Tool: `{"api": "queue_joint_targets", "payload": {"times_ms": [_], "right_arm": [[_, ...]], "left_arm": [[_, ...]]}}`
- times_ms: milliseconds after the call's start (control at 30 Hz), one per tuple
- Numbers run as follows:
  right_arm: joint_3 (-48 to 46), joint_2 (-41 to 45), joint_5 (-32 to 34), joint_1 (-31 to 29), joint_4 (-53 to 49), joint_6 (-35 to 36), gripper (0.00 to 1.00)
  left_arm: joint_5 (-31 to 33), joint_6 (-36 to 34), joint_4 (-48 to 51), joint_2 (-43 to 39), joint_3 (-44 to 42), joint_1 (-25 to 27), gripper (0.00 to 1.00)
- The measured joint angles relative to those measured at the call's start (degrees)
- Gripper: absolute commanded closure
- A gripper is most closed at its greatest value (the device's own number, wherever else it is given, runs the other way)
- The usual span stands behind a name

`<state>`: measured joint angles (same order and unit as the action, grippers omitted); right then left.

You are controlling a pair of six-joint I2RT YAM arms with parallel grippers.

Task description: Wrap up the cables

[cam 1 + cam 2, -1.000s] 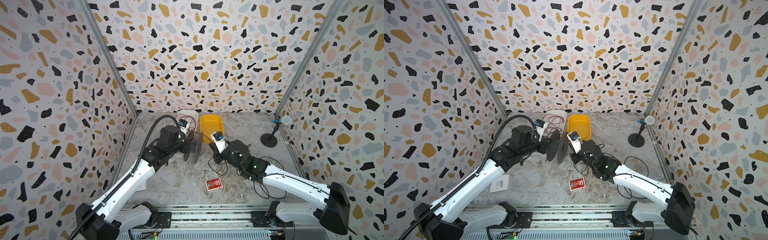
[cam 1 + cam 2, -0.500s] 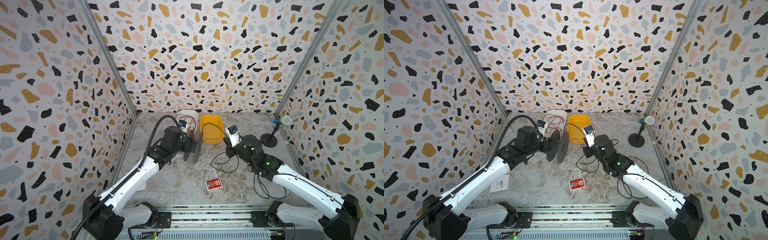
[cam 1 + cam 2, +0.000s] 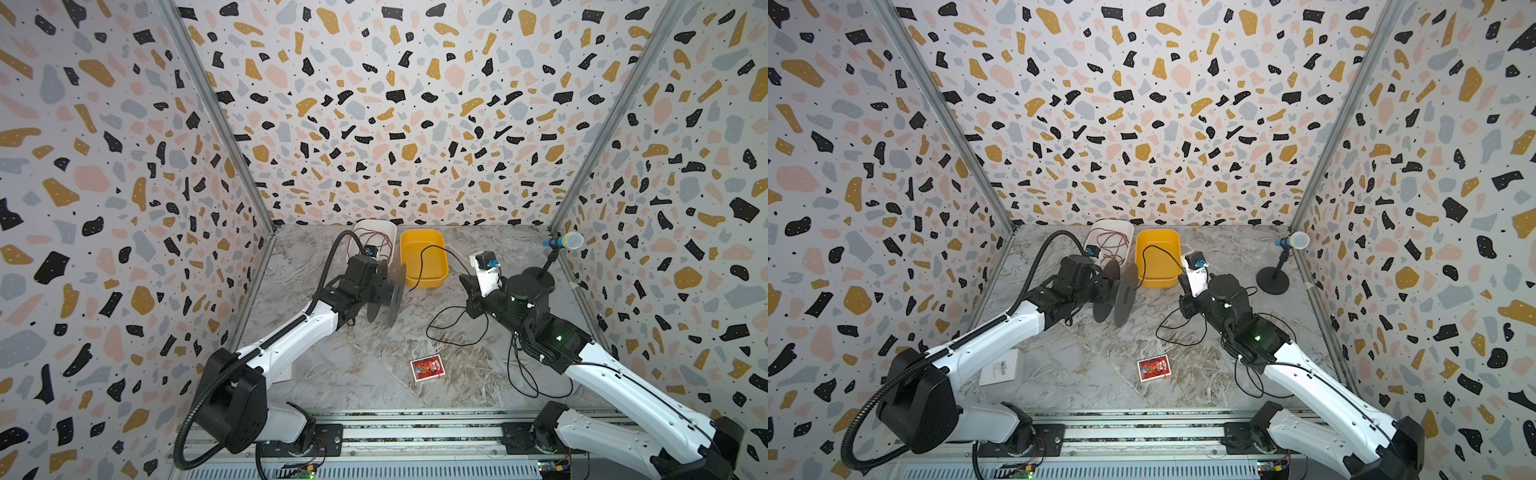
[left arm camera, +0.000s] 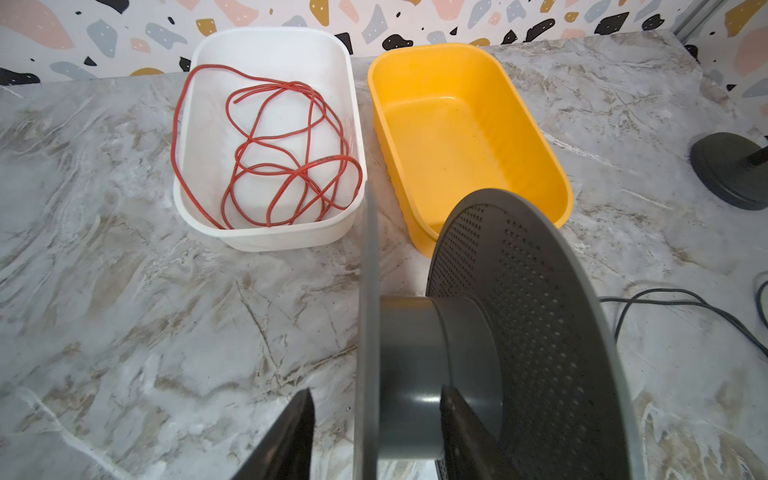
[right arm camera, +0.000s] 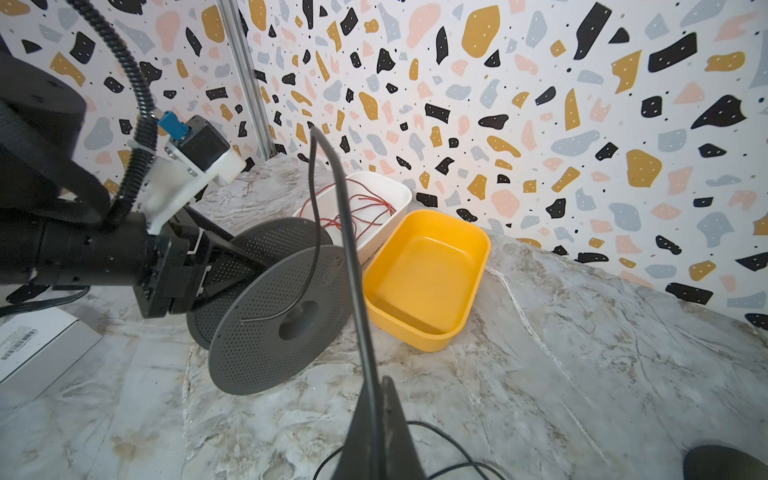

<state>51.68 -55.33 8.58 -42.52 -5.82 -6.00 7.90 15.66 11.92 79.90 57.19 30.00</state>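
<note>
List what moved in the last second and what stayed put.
The right gripper, shut on the cable, pulled back to the right, away from the spool, drawing the cable up into a raised arc between them. The spool, yellow tub, white tub and card stayed put.

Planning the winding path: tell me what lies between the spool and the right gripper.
Just the black cord, strung from the right gripper to the spool; right wrist view shows it.
</note>
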Motion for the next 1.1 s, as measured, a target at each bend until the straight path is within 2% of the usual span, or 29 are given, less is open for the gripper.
{"api": "queue_joint_targets", "payload": {"times_ms": [167, 233, 467, 700, 767, 833, 933, 1100], "right_arm": [[-0.1, 0.0, -0.6, 0.3, -0.1, -0.2, 1.00], [-0.5, 0.0, -0.8, 0.4, 0.2, -0.4, 1.00], [-2.8, 0.5, -2.8, 1.1, 1.3, 0.1, 1.00], [-3.5, 2.7, -10.9, 1.3, 3.8, 1.9, 1.00], [-3.5, 2.9, -13.8, 1.3, 5.0, 2.3, 1.00], [-3.7, 2.9, -16.5, 1.3, 6.3, 2.5, 1.00], [-4.1, 2.4, -20.3, 1.3, 8.0, 2.9, 1.00], [-4.4, 0.0, -24.4, 1.3, 10.5, 3.8, 1.00]], "left_arm": [[-0.2, -0.8, -0.6, 0.5, -0.4, 0.0, 0.82], [-0.5, -1.4, -0.4, 0.6, -0.4, 0.0, 0.87], [-2.7, -3.6, 2.1, 0.5, -0.1, -0.2, 0.88], [-7.4, -7.6, 6.4, -1.0, 0.3, -0.3, 0.92], [-7.8, -8.6, 7.3, -1.4, 0.3, -0.3, 0.88], [-8.2, -9.3, 7.8, -1.5, 0.4, -0.3, 0.76], [-8.5, -9.9, 8.9, -1.3, 0.9, -0.2, 0.67], [-7.2, -9.9, 9.6, -1.4, 1.0, -0.3, 0.44]]}}
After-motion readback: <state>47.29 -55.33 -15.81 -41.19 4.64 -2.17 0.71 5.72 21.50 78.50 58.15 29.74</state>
